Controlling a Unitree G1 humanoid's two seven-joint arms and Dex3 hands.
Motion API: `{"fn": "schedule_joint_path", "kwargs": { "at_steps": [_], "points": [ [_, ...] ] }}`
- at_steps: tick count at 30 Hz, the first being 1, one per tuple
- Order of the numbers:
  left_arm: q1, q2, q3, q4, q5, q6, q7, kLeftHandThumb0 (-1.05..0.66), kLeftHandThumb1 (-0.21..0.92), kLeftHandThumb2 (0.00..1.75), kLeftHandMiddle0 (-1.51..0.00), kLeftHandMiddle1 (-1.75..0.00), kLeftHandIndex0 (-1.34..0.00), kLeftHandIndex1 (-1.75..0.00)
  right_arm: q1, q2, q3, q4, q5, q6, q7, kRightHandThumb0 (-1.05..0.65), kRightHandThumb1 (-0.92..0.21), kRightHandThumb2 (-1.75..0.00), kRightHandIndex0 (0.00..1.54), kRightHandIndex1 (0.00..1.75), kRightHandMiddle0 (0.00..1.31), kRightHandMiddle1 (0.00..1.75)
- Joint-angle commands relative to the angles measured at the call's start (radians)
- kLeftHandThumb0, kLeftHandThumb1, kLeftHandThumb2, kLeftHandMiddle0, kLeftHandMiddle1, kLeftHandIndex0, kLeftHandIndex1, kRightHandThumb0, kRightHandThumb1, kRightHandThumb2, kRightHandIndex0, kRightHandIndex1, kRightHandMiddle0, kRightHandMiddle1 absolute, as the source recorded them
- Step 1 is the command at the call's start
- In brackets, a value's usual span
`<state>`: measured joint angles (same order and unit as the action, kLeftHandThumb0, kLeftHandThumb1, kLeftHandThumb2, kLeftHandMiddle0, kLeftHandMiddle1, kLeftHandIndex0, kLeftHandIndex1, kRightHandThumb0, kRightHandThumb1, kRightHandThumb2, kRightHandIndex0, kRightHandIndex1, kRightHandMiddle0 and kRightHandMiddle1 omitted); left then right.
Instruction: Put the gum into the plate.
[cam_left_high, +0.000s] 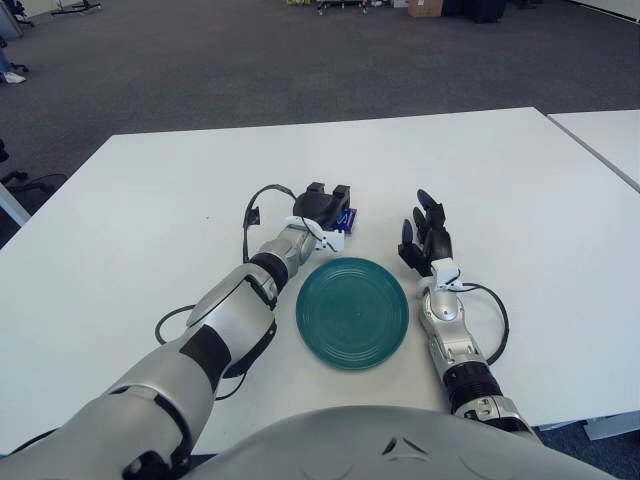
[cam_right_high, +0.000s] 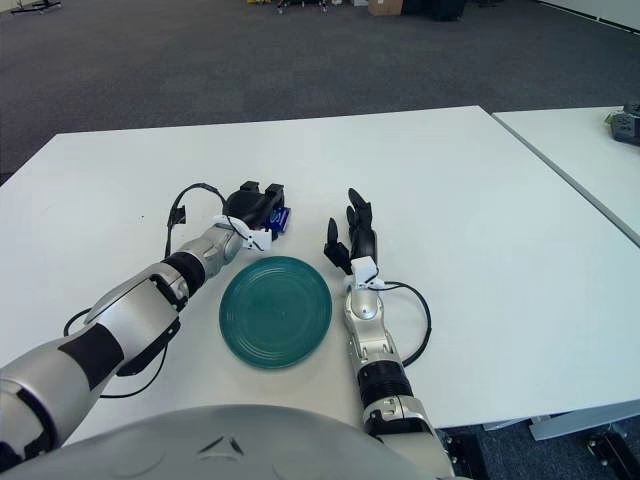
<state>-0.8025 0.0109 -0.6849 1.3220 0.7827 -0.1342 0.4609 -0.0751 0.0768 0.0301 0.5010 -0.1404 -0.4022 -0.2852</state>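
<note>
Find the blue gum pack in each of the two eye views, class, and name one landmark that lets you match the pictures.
Left eye view: the gum pack shows just above the green plate, near centre, under the left hand.
Right eye view: the gum pack sits left of centre, again just beyond the plate's far rim.
Shared landmark: the green plate, with the right hand showing to its right.
</note>
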Motion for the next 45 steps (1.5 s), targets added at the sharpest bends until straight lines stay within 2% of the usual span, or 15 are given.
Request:
{"fn": "schedule_joint_path", "kwargs": {
  "at_steps": [1,7,13,19,23,27,31,36,40,45],
  "points": [
    [0.045,0.030,-0.028,0.028,0.032,0.002,0.000,0.00,0.13,1.52,-0.78,-1.67,-0.53,-1.75,0.056,0.004,-0.004,0.038,-0.011,0.036,-0.015,-0.55,-0.92,-0.80,0.25,0.02,0.00,0.45],
    [0.039,0.055,-0.037,0.024,0.043,-0.012,0.024,0.00,0.12,1.53,-0.79,-1.67,-0.53,-1.75,0.054,0.005,-0.001,0.038,-0.020,0.019,-0.033,-0.55,-0.92,-0.77,0.26,0.02,0.00,0.48],
    [-0.018,0.112,-0.024,-0.009,0.037,-0.062,0.039,0.00,0.11,1.54,-0.78,-1.69,-0.53,-1.75,0.050,0.004,0.002,0.037,-0.024,0.022,-0.039,-0.57,-0.92,-0.76,0.26,0.01,0.00,0.49],
    [-0.052,0.212,0.018,-0.090,0.006,-0.176,0.019,0.00,0.11,1.54,-0.79,-1.69,-0.54,-1.75,0.043,0.003,0.003,0.052,-0.021,0.016,-0.041,-0.58,-0.92,-0.75,0.26,0.01,0.00,0.50],
    [-0.043,0.294,0.069,-0.152,-0.047,-0.329,-0.036,0.00,0.08,1.57,-0.80,-1.68,-0.56,-1.75,0.037,0.001,-0.001,0.066,-0.011,0.001,-0.036,-0.59,-0.92,-0.74,0.26,0.01,0.00,0.51],
    [-0.007,0.365,0.128,-0.292,-0.119,-0.460,-0.134,0.00,0.02,1.63,-0.84,-1.67,-0.62,-1.75,0.035,-0.004,-0.008,0.077,0.004,-0.016,-0.020,-0.60,-0.92,-0.72,0.26,0.01,0.00,0.51],
    [0.026,0.403,0.156,-0.412,-0.147,-0.491,-0.211,0.00,-0.01,1.65,-0.86,-1.66,-0.65,-1.75,0.033,-0.007,-0.013,0.082,0.009,-0.019,-0.009,-0.60,-0.92,-0.72,0.26,0.01,0.00,0.50],
    [0.074,0.437,0.174,-0.554,-0.157,-0.495,-0.296,0.00,-0.02,1.67,-0.86,-1.66,-0.66,-1.75,0.030,-0.009,-0.015,0.083,0.011,-0.018,-0.002,-0.58,-0.92,-0.71,0.27,0.01,0.00,0.49],
    [0.184,0.454,0.175,-0.738,-0.149,-0.467,-0.361,0.00,-0.03,1.68,-0.87,-1.66,-0.67,-1.75,0.027,-0.011,-0.016,0.082,0.008,-0.012,0.001,-0.58,-0.92,-0.73,0.27,0.01,0.00,0.49],
    [0.290,0.458,0.176,-0.889,-0.155,-0.434,-0.446,0.00,-0.01,1.66,-0.86,-1.66,-0.66,-1.75,0.026,-0.015,-0.018,0.077,0.005,0.003,-0.001,-0.57,-0.92,-0.74,0.27,0.01,0.00,0.49]
  ]
}}
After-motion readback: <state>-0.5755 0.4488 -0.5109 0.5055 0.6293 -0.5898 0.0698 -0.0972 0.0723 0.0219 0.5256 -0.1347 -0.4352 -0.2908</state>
